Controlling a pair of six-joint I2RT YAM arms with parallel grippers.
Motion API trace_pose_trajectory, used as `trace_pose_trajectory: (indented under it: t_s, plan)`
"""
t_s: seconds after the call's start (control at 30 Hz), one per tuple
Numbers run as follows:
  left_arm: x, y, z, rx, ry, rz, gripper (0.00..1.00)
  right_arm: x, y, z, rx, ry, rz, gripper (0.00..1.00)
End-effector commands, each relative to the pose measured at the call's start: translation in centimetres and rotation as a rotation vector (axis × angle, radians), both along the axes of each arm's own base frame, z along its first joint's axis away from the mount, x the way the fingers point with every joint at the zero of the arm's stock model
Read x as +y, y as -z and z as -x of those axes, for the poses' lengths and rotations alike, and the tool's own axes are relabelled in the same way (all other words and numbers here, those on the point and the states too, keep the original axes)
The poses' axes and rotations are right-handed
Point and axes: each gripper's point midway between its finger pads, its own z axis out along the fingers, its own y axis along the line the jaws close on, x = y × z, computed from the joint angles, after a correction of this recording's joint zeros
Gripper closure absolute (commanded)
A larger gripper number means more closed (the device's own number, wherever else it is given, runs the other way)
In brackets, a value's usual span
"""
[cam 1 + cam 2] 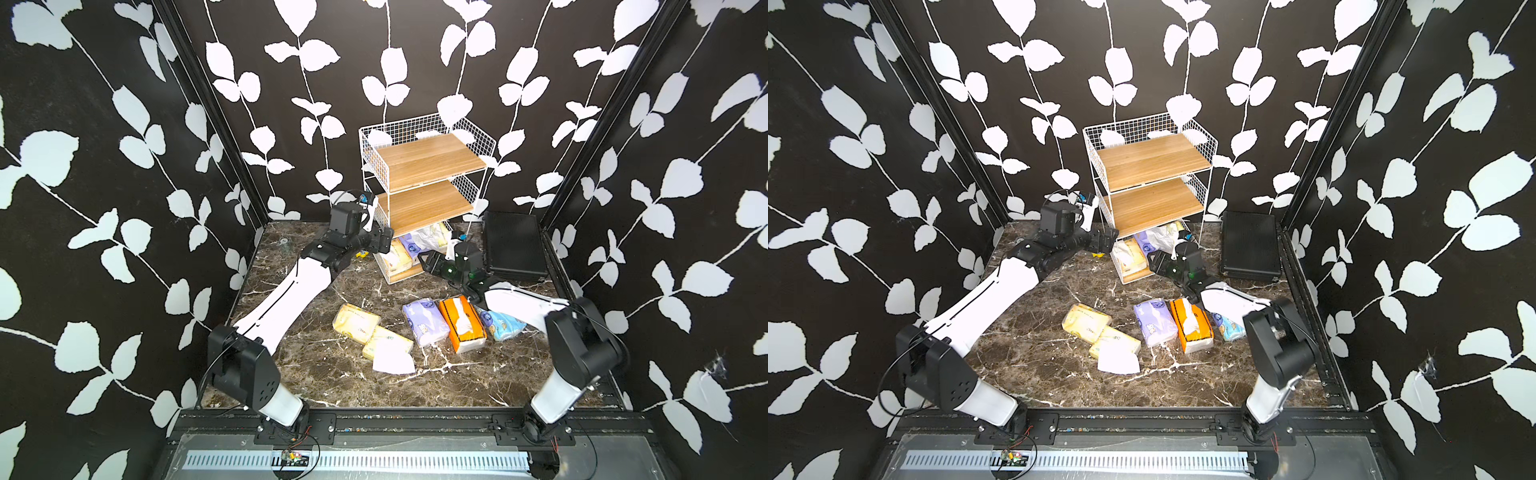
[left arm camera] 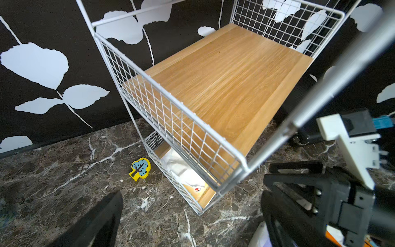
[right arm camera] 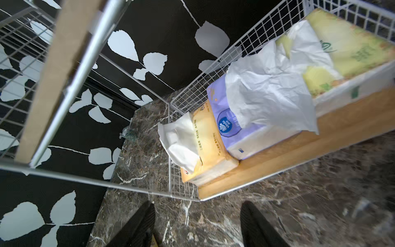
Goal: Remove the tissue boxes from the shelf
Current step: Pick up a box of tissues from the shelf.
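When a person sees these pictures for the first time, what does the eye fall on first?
The white wire shelf at the back wall stands out: its two upper wooden boards are bare, and tissue packs crowd only the lowest board. In front of it, five more lie on the dark marble table, the orange-and-white box the brightest. White leaves cover the black walls all around.
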Motion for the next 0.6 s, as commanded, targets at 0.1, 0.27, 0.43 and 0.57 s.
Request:
trace_pose_trajectory:
  t_s: [0.1, 0.27, 0.43, 0.57]
  plan:
    - [1.7, -0.2, -1.1, -0.005, -0.076, -0.029, 0.01, 2.9, -2.3, -2.7, -0.063, 0.018, -0.117, 0.36]
    - [3.1, 0.2, -0.9, 0.009, -0.119, -0.018, 0.01, 5.7, -0.4, -3.3, -0.043, 0.015, -0.016, 0.34]
    - [3.2, 0.4, 0.6, 0.015, -0.092, -0.007, 0.01, 5.8, 1.3, -4.7, -0.025, 0.067, 0.037, 0.31]
    - [3.5, 0.6, 1.1, 0.003, -0.086, -0.02, 0.01, 4.9, 3.2, -5.3, 0.006, 0.106, 0.128, 0.3]
